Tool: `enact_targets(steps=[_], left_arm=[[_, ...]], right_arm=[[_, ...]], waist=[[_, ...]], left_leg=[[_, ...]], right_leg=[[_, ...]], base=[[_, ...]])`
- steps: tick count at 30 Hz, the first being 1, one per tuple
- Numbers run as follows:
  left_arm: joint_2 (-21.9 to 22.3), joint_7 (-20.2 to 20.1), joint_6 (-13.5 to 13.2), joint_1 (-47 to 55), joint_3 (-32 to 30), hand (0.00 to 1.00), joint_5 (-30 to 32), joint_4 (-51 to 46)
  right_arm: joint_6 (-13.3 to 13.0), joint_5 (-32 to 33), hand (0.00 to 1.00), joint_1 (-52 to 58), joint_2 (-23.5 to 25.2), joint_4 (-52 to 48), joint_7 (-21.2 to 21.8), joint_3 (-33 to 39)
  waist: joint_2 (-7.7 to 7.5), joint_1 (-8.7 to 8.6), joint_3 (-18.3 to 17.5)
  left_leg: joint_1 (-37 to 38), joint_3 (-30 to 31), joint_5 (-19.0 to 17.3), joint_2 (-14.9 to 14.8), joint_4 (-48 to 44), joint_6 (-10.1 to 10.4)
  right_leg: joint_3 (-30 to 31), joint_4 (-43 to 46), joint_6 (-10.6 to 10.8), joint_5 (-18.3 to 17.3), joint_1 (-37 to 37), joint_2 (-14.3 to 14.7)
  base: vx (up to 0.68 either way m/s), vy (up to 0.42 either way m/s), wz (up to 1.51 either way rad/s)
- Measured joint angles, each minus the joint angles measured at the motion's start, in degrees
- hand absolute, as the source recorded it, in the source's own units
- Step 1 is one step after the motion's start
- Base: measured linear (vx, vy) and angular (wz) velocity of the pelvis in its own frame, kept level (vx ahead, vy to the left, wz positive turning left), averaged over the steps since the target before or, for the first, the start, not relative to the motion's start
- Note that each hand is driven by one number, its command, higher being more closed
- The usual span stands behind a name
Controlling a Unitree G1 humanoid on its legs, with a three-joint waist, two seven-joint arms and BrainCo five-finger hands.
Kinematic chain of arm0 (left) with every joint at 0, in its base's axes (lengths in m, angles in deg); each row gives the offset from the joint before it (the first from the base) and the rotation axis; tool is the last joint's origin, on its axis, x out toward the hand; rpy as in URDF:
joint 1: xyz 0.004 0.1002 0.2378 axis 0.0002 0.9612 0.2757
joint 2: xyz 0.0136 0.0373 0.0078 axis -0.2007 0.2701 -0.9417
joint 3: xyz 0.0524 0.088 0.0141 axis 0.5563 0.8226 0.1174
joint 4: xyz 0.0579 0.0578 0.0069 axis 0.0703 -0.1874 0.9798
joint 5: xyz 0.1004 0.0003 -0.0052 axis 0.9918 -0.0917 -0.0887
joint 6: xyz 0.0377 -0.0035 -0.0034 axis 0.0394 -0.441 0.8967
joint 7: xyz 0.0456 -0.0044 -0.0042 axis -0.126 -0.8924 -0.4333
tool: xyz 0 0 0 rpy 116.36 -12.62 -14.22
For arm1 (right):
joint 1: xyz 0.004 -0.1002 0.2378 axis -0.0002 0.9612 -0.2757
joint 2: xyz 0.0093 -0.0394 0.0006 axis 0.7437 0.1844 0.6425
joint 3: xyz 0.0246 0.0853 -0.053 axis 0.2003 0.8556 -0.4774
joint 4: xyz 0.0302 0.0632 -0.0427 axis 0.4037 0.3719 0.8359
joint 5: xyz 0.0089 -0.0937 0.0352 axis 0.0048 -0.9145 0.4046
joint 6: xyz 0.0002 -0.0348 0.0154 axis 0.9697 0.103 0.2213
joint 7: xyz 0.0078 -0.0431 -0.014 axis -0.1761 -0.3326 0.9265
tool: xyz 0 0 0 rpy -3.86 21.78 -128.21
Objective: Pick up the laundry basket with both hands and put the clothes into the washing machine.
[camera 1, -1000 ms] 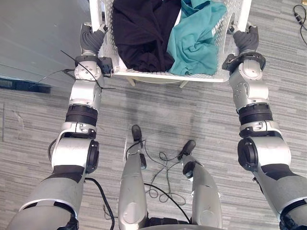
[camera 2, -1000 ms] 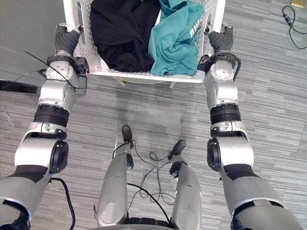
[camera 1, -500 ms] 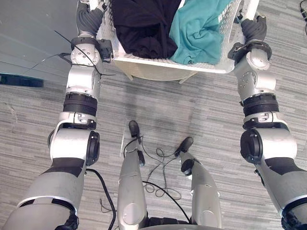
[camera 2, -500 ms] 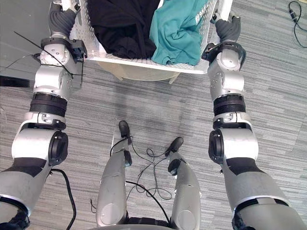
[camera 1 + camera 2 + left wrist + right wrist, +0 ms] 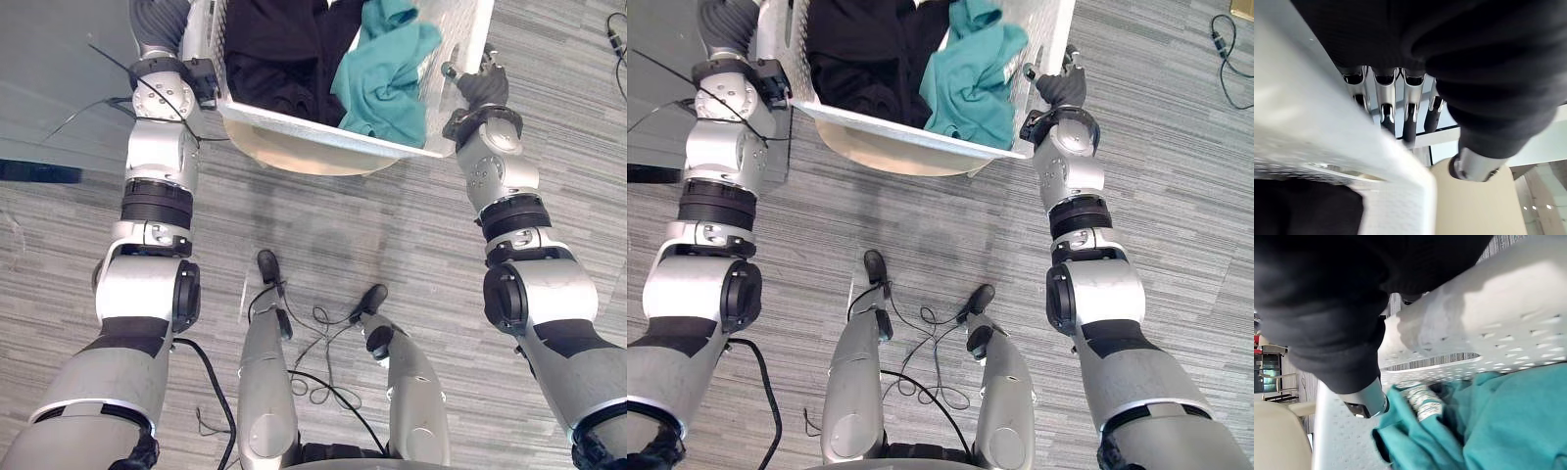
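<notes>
Fingers (image 5: 1385, 95) of my left hand (image 5: 160, 22) run in a row down the outside of the laundry basket (image 5: 323, 125), at its left end; their dark tips pass behind the white rim, so I cannot tell whether they curl round it or lie straight against it; my left thumb stands apart from them, off the basket.

The laundry basket is white and perforated and sits between my two hands, over the grey striped floor (image 5: 343, 225); in the head views its near rim slopes downward from my left side to my right. A beige rounded surface (image 5: 284, 155) shows just under the near wall; I cannot tell whether the basket touches it.

Inside, black clothes (image 5: 279, 44) fill the left part of the basket; a teal garment (image 5: 387, 83) is heaped in the right part, touching the black clothes and lying against the right wall, with a fold reaching down to the near rim.

My right hand (image 5: 477, 86) is at the basket's right end but does not grasp it; my right thumb (image 5: 1367, 401) is over the rim to the inside, just beside the teal garment, while my fingers are open outside, clear of the wall.
</notes>
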State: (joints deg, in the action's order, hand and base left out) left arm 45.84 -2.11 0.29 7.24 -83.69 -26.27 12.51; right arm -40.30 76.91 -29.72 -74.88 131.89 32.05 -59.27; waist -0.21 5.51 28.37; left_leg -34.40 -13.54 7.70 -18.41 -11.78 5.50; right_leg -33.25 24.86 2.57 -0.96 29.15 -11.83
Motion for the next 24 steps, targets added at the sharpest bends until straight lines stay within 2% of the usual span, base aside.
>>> enact_targets(steps=[2, 3, 4, 6, 7, 10, 11, 15, 18, 20, 21, 23, 24], left_arm=[[0.0, -0.2, -0.9, -0.7, 1.2, 0.00, 0.0, -0.5], [-0.1, -0.2, -1.6, -1.4, 1.6, 0.00, 0.0, -0.6], [-0.5, -0.2, -1.7, -2.2, 2.4, 0.00, 0.1, -0.8], [-1.3, -0.3, -2.1, -2.2, 2.6, 0.00, 0.1, -1.9], [-1.6, -0.8, -2.0, -2.1, 3.0, 0.00, 0.1, -1.7], [-1.8, -5.4, -1.8, -2.1, 8.7, 0.00, 0.2, -1.6], [-1.9, -8.1, -1.6, -2.1, 11.1, 0.00, 0.4, -1.5], [-3.5, -10.9, -1.2, -2.0, 12.4, 0.00, 1.0, -1.4], [-5.4, -11.0, -1.2, -0.9, 12.4, 0.00, 1.5, -2.1], [-7.0, -9.9, -1.2, 2.9, 11.6, 0.00, 1.7, -5.4], [-7.3, -9.2, -1.3, 8.0, 9.2, 0.00, 2.0, -10.3], [-7.1, -8.6, -1.3, 13.7, 6.9, 0.00, 2.2, -14.2], [-6.2, -8.5, -1.3, 19.2, 4.5, 0.00, 2.5, -16.8]], right_arm=[[0.0, 0.1, 0.00, 0.1, 0.0, 0.7, -0.1, 0.0], [-0.8, 0.6, 0.00, 0.1, 0.0, 0.6, 0.2, -0.1], [-1.7, 0.6, 0.00, 0.0, -0.1, 0.2, 0.2, -0.3], [-2.3, 1.5, 0.00, -0.9, 0.1, -0.2, 0.6, -1.6], [-2.3, 1.9, 0.00, -0.9, 0.2, -0.2, 1.3, -2.4], [-2.2, 2.2, 0.00, -0.9, -1.7, -0.2, 1.3, -2.2], [-2.2, 2.2, 0.00, -0.8, -3.0, -0.4, 1.5, -2.2], [-2.1, 2.3, 0.00, -0.5, -3.2, -2.0, 2.8, -2.2], [-2.1, 2.9, 0.00, 0.4, -3.3, -3.3, 3.6, -2.3], [-2.1, 4.0, 0.00, 2.9, -3.3, -7.7, 3.7, -2.3], [-2.5, 4.3, 0.00, 6.7, -3.5, -13.2, 3.6, -2.2], [-2.7, 4.2, 0.00, 11.9, -3.6, -18.4, 3.5, -2.2], [-2.8, 4.0, 0.00, 17.7, -3.6, -22.8, 3.4, -2.1]], waist=[[-0.15, -0.19, -0.1], [-0.63, -0.12, -0.3], [-1.99, -0.62, -0.3], [-1.99, 0.11, -0.3], [-1.99, -0.39, -0.3], [-1.98, -1.79, -0.3], [-1.99, -1.69, -0.3], [-1.98, -1.35, -0.3], [-1.99, -1.16, -0.3], [-1.98, -0.95, -0.3], [-1.98, -0.86, -0.3], [-1.96, -0.86, -0.3], [-1.95, -0.92, -0.3]], left_leg=[[1.3, -0.6, 0.0, -0.4, 0.2, 0.0], [1.2, -0.8, 0.0, -0.7, 0.1, 0.0], [1.0, -0.9, -0.2, 0.2, -0.4, 0.2], [0.4, -1.3, -0.1, -1.6, -0.6, 0.2], [0.2, -1.4, 0.0, -2.4, -0.6, 0.5], [0.3, -1.8, 0.0, -3.0, -0.7, 0.5], [0.3, -2.4, 0.0, -2.9, -1.4, 0.5], [0.2, -3.2, 0.0, -3.3, -3.0, 0.5], [0.2, -3.3, -0.1, -3.6, -4.3, 0.4], [0.3, -3.7, -0.2, -3.7, -5.4, 0.2], [0.4, -3.8, -0.4, -3.8, -6.9, -0.1], [1.3, -3.9, -0.8, -4.1, -8.7, -0.6], [3.2, -3.9, -2.2, -4.6, -10.8, -0.4]], right_leg=[[0.1, 7.6, -0.3, -0.4, 3.1, -2.3], [0.4, 3.7, -1.0, -2.1, 3.9, -2.1], [0.1, -4.5, -2.0, 2.9, 2.5, -2.4], [-0.1, -6.5, -2.8, 2.6, 2.4, -0.1], [-0.3, -6.8, -2.9, 2.7, 2.3, 1.0], [-0.6, -6.7, -2.9, 2.7, 2.1, 1.4], [-0.5, -6.7, -2.9, 2.7, 2.0, 1.1], [-0.6, -6.8, -2.9, 2.7, 1.1, 0.8], [-1.1, -6.8, -2.9, 2.7, 0.2, 0.8], [-0.9, -6.3, -2.9, 2.7, 0.0, 0.5], [-0.8, -5.0, -2.9, 2.7, -0.1, -0.1], [-0.5, -3.3, -3.3, 2.3, -1.1, -0.6], [-0.7, -1.8, -3.9, 0.7, -3.4, -1.0]], base=[[0.09, -0.100, -0.01], [0.07, -0.189, 0.14], [0.06, -0.220, 0.13], [0.07, -0.218, -0.19], [0.09, -0.185, -0.30], [0.09, -0.057, -0.03], [0.08, 0.001, 0.00], [0.07, 0.002, 0.05], [0.06, 0.000, 0.08], [0.06, 0.019, 0.00], [0.06, 0.031, -0.03], [0.10, 0.051, -0.01], [0.15, 0.053, 0.06]])
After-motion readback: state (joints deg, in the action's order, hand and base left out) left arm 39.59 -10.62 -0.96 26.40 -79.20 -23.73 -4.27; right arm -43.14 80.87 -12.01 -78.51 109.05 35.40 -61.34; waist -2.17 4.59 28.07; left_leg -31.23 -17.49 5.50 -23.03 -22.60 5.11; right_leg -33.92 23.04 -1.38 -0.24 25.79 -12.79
